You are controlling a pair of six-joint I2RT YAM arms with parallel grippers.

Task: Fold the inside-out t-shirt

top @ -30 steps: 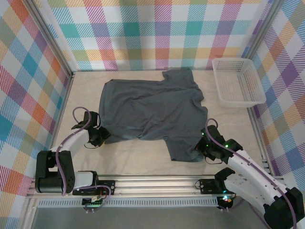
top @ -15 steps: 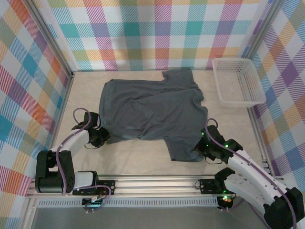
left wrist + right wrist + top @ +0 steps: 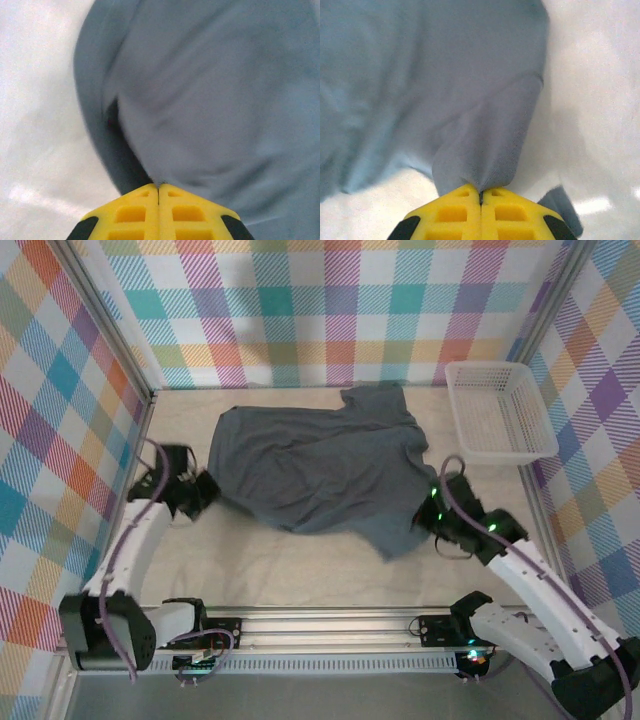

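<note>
While the inside-out t-shirt [image 3: 320,475] lies spread over the middle of the tabletop [image 3: 300,565], left of the white basket [image 3: 498,410], you hold it at two places on its near side. The left jaws are closed on the fabric at the shirt's left edge; in the left wrist view the yellow fingertips [image 3: 135,215] meet with the grey cloth pinched between them. The right jaws are closed in the same way on the near right part, where a fold of cloth gathers into them and seems a little raised from the tabletop. I think you take both sides together so that the near edge rises evenly and the whole shirt can be lifted and swung out, stretched between both grippers. With only one side held, the soft fabric would probably drag and twist.
</note>
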